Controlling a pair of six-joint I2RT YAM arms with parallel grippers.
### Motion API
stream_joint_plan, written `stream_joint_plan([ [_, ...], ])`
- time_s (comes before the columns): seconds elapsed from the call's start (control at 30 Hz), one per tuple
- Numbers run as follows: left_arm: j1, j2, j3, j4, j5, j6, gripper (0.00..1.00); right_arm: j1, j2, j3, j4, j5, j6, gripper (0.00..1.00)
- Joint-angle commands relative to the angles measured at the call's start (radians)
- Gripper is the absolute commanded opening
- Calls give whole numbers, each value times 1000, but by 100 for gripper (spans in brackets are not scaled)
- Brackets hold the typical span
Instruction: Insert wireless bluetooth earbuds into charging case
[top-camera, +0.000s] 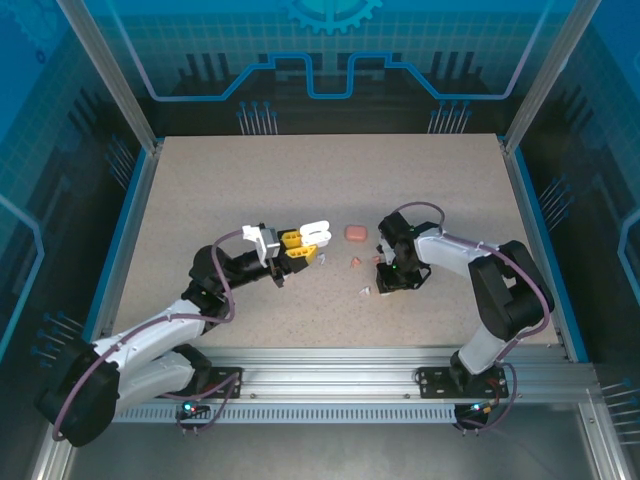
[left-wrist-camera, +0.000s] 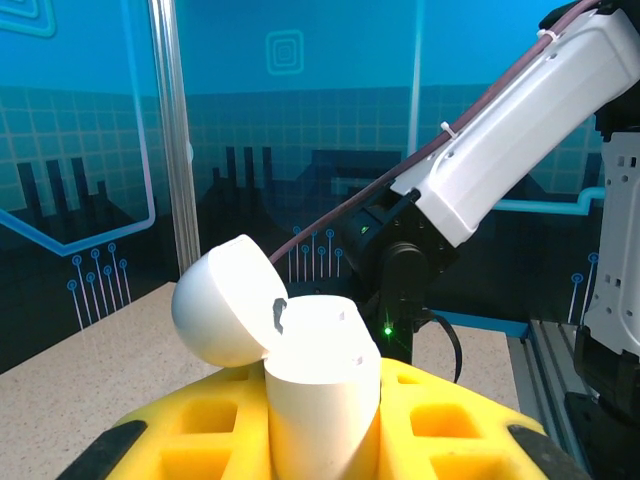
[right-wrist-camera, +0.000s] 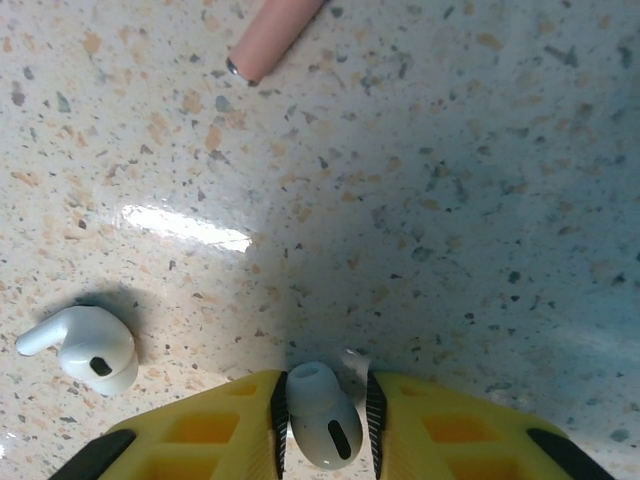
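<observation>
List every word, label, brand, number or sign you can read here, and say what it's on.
No readable text anywhere.
Backdrop panels: gear and circuit graphics, no letters.
White charging case held in left tool: unmarked.
White earbud held in right tool: dark sensor spots, no print.

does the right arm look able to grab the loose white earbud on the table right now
Probably not yet: the right gripper is shut on another white earbud. The loose earbud lies beside it on the table with nothing between, so the way itself looks free.
</observation>
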Motion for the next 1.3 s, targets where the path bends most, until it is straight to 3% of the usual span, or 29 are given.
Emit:
stream_joint_plan([
  [0.0, -5, -25, -3, -6, -16, 24, 0, 23, 31, -5, 26, -34, 12, 28],
  [0.33, -5, -32, -2, -28, -20, 31, 0, 25, -35, -16, 40, -21, 9, 24],
  [0.57, -4, -16, -3, -5, -13, -22, 0, 26, -182, -25, 54, 18, -66, 23],
  [0.97, -9, 38, 34, -10, 4, -107, 0, 94, -616, 20, 80, 137, -355, 24],
  [1.27, -19, 70, 57, 0, 27, -116, 0, 265, -713, 168, 87, 289, -641, 23],
])
